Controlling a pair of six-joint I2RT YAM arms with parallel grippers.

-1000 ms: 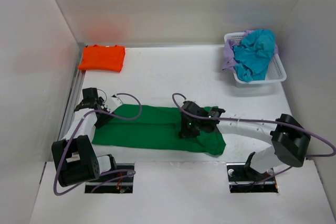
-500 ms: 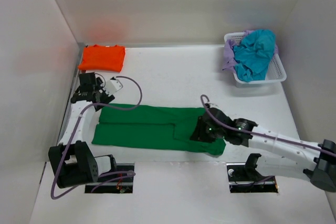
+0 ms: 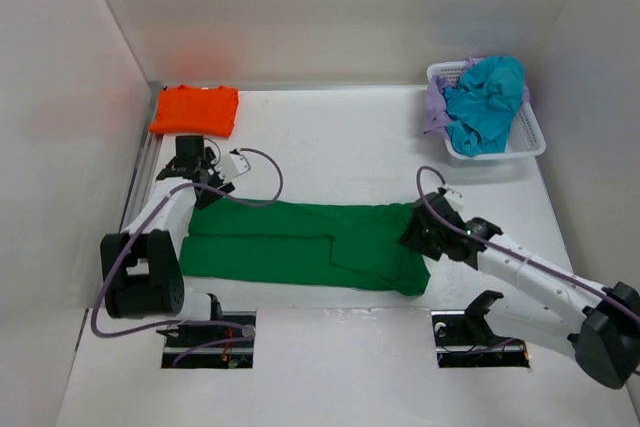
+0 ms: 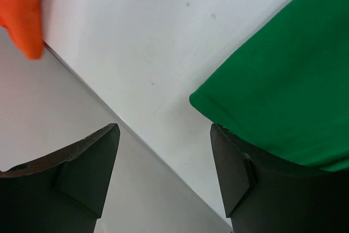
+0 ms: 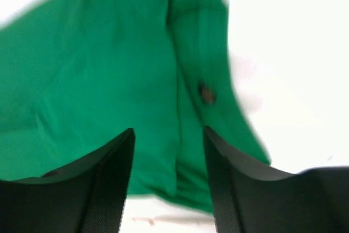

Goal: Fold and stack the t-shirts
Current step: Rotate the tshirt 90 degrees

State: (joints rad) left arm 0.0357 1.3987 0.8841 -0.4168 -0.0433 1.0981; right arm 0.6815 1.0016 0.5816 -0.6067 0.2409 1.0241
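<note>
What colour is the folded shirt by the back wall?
That folded cloth shirt is bright orange; top view.

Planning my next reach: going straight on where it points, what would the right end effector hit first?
Most likely the green t-shirt, filling the view ahead of the right end effector; depth is unclear.

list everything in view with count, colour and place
dark green cloth t-shirt: 1, dark green, lying flat and partly folded on the near middle of the table, between the arms
bright orange cloth t-shirt: 1, orange, folded, far left corner
teal cloth t-shirt: 1, teal, crumpled on top in the basket
lavender purple cloth t-shirt: 1, lavender, crumpled at the basket's left rim, beside the teal one
white plastic lattice basket: 1, white, far right corner
white table: 1, white, under everything
left pincer: 1, black, open, above the table's left edge by the green shirt's corner
right pincer: 1, black, open, above the green shirt's right end
</note>
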